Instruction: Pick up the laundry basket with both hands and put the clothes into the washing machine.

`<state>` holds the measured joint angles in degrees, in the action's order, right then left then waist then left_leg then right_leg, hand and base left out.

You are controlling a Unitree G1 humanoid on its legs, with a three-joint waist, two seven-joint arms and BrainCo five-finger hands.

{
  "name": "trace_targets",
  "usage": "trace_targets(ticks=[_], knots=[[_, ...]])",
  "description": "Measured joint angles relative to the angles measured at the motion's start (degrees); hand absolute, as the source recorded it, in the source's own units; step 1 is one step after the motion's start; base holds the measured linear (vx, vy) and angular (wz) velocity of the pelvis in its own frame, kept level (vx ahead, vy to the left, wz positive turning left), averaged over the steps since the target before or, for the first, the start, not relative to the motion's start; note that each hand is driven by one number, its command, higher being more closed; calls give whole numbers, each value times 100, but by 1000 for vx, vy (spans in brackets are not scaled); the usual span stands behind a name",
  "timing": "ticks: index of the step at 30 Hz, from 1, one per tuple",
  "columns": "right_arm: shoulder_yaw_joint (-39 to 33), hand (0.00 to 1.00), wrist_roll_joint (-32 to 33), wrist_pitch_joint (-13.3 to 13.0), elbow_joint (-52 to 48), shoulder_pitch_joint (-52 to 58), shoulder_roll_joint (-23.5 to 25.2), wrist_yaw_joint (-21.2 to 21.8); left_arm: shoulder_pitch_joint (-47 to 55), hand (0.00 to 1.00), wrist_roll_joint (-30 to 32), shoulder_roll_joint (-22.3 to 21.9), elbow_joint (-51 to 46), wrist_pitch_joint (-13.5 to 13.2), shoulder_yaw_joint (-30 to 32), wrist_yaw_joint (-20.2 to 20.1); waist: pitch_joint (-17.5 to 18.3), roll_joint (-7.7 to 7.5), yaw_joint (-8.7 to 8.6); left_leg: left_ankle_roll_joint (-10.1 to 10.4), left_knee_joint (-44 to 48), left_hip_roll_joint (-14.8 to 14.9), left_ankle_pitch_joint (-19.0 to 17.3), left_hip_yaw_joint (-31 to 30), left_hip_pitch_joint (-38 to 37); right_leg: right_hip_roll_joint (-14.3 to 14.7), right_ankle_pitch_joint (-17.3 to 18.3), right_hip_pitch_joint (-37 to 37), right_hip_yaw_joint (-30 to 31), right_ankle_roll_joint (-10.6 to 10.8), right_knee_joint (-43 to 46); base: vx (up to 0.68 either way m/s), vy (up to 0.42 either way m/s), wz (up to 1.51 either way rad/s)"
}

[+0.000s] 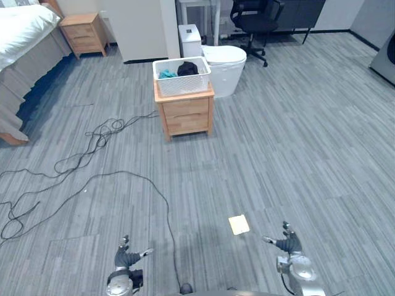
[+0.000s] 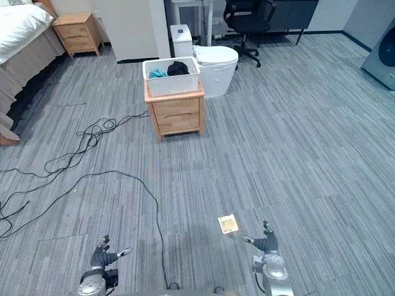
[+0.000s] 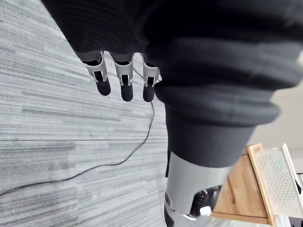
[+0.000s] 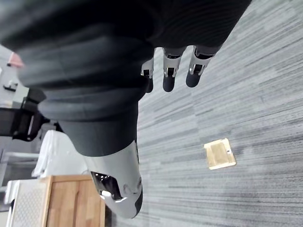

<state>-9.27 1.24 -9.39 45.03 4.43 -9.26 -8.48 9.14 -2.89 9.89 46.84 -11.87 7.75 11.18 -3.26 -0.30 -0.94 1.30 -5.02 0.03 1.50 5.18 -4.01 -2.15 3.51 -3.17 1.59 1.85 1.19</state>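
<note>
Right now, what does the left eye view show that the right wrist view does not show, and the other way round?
Left eye view, not the wrist view: the bed, the chair, the clothes in the basket, the washer at the right edge, and the left hand at the bottom.
Right wrist view, not the eye view: a close look along the right hand, its fingers straight and empty.
Both: the right hand, the basket on the nightstand, the brass floor plate and the grey floor.

Wooden nightstand mid-floor; bed far left; office chair behind.
</note>
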Motion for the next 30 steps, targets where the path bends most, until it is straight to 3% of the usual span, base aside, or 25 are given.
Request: trace_targets(ticks=[20, 24, 27, 28, 30], knots=[[-569, 0, 548, 109, 369, -71, -72, 104, 99, 0, -356, -39, 202, 28, 199, -122, -57, -82, -30, -87, 3, -10, -18, 84, 154, 0, 3, 181, 28, -1, -21, -4, -3, -1], [-568, 0, 548, 110, 364, -253, -6, 95, 123, 0, -375, -96, 41, 32, 252, -117, -169, -165, 66, -202, 783, 5, -537, 304, 556, -40, 122, 363, 214, 109, 157, 43, 12, -27], [-566, 0, 543, 112, 347, -287, -36, 89, 244, 0, -424, -198, -214, 32, 333, -118, -203, -114, 102, -317, 1911, -3, -1368, 401, 953, -134, 812, 718, 292, 410, 1135, 89, 72, -16], [-557, 0, 541, 123, 348, -275, -38, 91, 272, 0, -431, -193, -259, 31, 334, -118, -259, -94, 140, -383, 2237, -20, -1678, 385, 1006, -187, 984, 871, 243, 569, 1749, 110, 134, -5], [-501, 0, 535, 161, 316, -259, 25, 95, 228, 0, -430, -110, -335, 32, 271, -119, -347, -60, 124, -588, 2433, -111, -1938, 234, 831, -308, 1044, 1580, -34, 743, 3541, 148, 139, 18]])
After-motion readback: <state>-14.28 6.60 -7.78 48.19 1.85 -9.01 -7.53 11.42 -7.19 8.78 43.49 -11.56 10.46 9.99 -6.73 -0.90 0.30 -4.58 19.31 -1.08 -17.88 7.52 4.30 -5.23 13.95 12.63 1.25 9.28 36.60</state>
